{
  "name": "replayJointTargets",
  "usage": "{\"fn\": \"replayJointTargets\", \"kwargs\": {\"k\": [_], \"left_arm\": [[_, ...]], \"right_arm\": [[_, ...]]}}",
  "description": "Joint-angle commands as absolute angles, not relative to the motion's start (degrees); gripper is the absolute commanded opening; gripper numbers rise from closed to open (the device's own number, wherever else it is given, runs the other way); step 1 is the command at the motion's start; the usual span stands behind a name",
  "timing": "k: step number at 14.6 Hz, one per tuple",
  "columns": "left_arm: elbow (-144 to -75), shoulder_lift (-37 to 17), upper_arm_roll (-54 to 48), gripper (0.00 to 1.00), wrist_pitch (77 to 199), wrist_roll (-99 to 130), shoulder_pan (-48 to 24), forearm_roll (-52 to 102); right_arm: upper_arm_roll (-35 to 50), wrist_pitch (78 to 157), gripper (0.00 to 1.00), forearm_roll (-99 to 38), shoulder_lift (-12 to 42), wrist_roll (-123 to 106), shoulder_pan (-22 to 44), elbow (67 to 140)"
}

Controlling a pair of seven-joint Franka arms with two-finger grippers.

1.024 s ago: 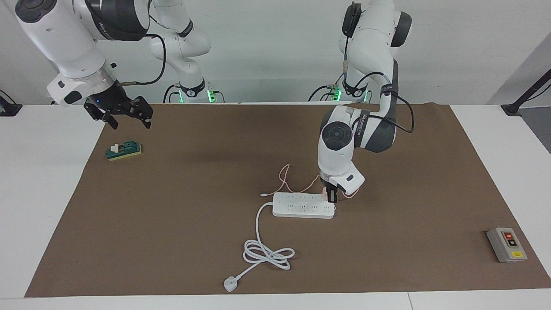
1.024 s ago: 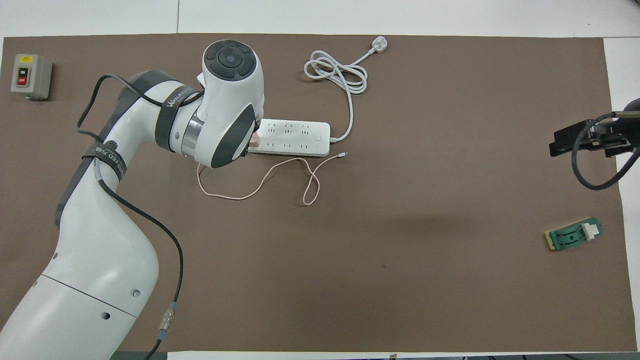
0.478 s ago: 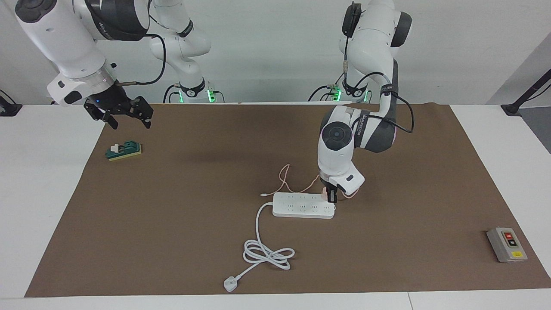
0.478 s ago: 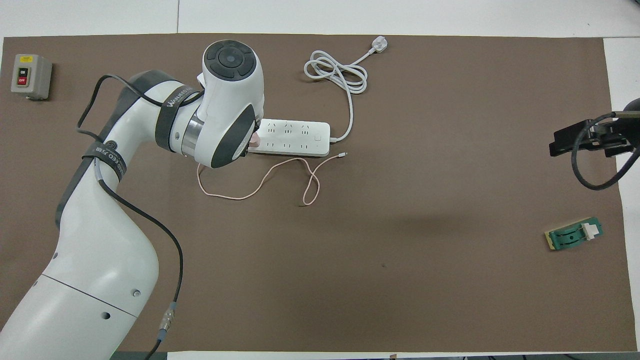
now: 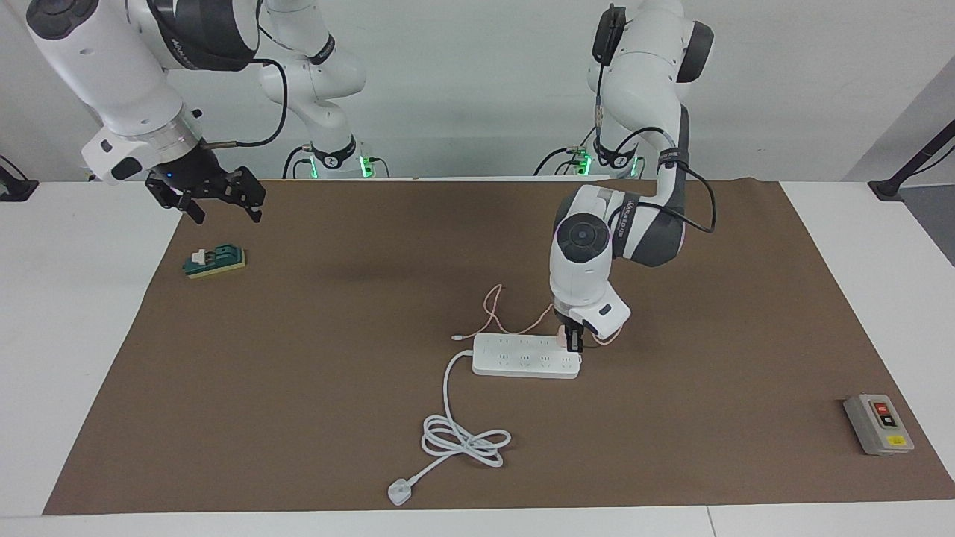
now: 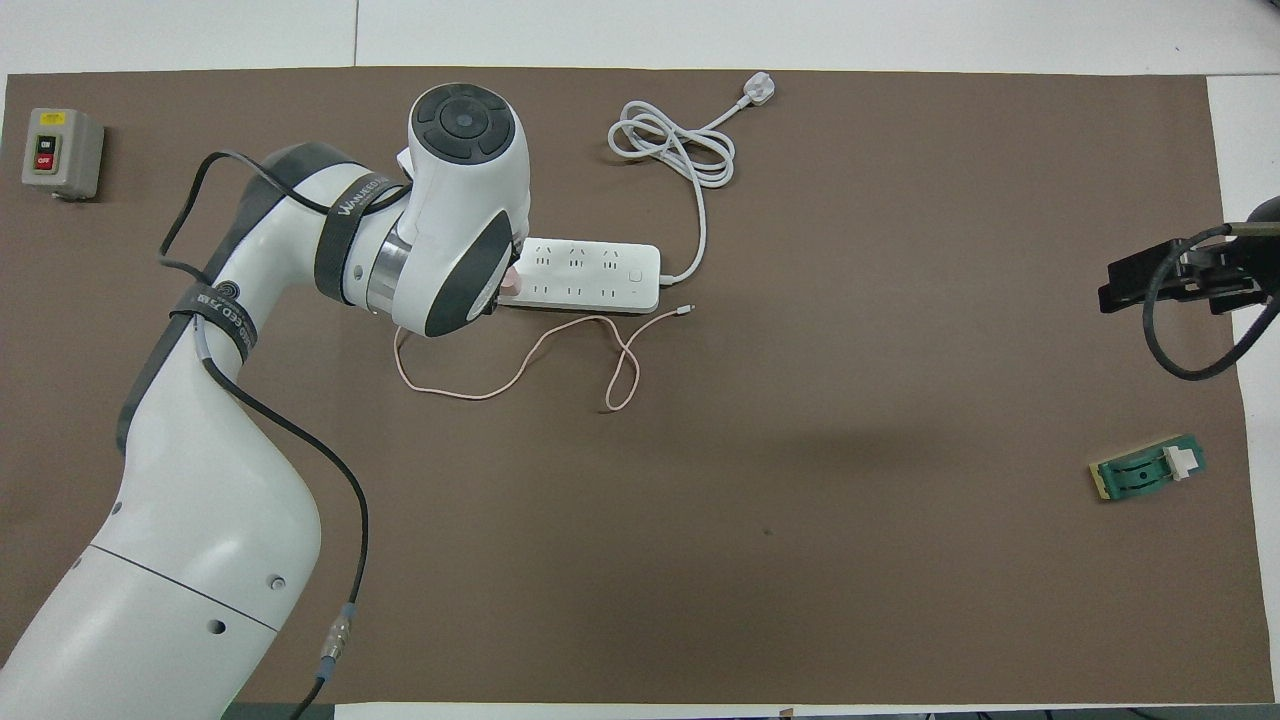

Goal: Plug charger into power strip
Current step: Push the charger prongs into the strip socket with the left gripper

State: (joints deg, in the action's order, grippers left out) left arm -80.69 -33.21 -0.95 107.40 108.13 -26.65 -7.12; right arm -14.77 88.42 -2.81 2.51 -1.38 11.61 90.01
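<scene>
The left gripper [image 5: 573, 344] has its jaws clenched on the charger [image 6: 509, 283], at the power strip [image 5: 526, 356] end toward the left arm, 3 o'clock in the facing view. The grey box [image 6: 62, 152] reads "ON" and "OFF". The right gripper [image 5: 221, 203] waits with jaws released.

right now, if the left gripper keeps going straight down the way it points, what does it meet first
Probably the power strip: the left gripper, shut on the charger, points down at the strip's end. Contact can't be judged.

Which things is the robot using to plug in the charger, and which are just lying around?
For the job:
- small pale pink cube charger, held by the left gripper
- long white power strip

Just lying about:
- small green block with white switch
- grey box with red and black buttons
- right gripper, waiting, jaws open
</scene>
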Motion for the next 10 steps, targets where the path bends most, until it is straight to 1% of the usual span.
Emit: {"fn": "replayJointTargets", "kwargs": {"k": [1, 10], "left_arm": [[-81.65, -33.22, -0.62, 0.0, 108.63, 108.9, -27.59, -7.82], [-83.85, -33.4, -0.53, 0.0, 112.67, 108.81, -27.6, -7.91]], "right_arm": [[-14.41, 87.71, 1.0, -2.2, 1.67, -0.53, 11.25, 90.44], [-14.33, 87.71, 1.0, -2.2, 1.67, -0.53, 11.25, 90.44]]}}
